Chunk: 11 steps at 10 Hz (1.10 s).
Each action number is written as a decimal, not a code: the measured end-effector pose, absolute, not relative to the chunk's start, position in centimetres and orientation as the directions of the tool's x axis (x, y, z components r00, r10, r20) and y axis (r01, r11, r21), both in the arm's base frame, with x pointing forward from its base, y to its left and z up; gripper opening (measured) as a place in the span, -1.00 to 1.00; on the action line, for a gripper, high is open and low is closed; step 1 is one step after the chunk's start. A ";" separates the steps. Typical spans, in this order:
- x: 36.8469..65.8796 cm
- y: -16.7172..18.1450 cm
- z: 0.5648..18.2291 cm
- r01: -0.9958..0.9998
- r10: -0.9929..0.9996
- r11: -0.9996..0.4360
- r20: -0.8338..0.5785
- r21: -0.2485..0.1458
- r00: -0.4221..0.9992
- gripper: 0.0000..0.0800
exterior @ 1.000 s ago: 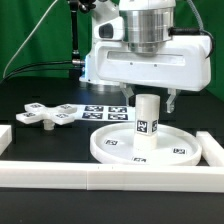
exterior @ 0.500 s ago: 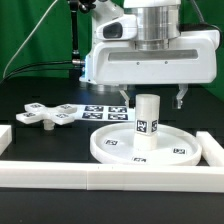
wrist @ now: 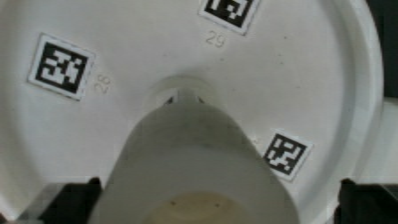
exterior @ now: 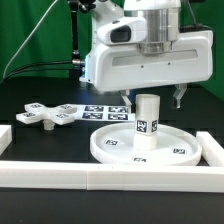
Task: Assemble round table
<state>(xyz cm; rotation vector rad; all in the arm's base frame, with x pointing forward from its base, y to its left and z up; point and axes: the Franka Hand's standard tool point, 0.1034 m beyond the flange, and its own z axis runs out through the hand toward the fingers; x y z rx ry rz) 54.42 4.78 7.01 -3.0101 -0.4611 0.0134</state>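
Leg (wrist: pixel 187 140) blurs up close, hiding disc (wrist: pixel 107 130) centre below spread gripper (exterior: pixel 151 100).

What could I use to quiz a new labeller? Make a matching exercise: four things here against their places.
Things:
1. short leg
2. cross-shaped base piece
3. marker board
4. gripper

Places:
A. lying on the black table, at the exterior view's left
B. open, above the round disc, straddling the leg
C. standing upright on the round disc
D. flat, just beyond the round disc in the exterior view

Pairs: 1-C; 2-A; 3-D; 4-B
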 end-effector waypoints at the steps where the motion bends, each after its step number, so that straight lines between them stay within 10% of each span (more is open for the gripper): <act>1: 54.6 4.7 6.9 0.393 0.394 -0.915 0.015 -0.094 0.919 0.62; 11: 55.3 3.8 6.9 0.895 0.897 -0.442 0.004 -0.060 0.443 0.62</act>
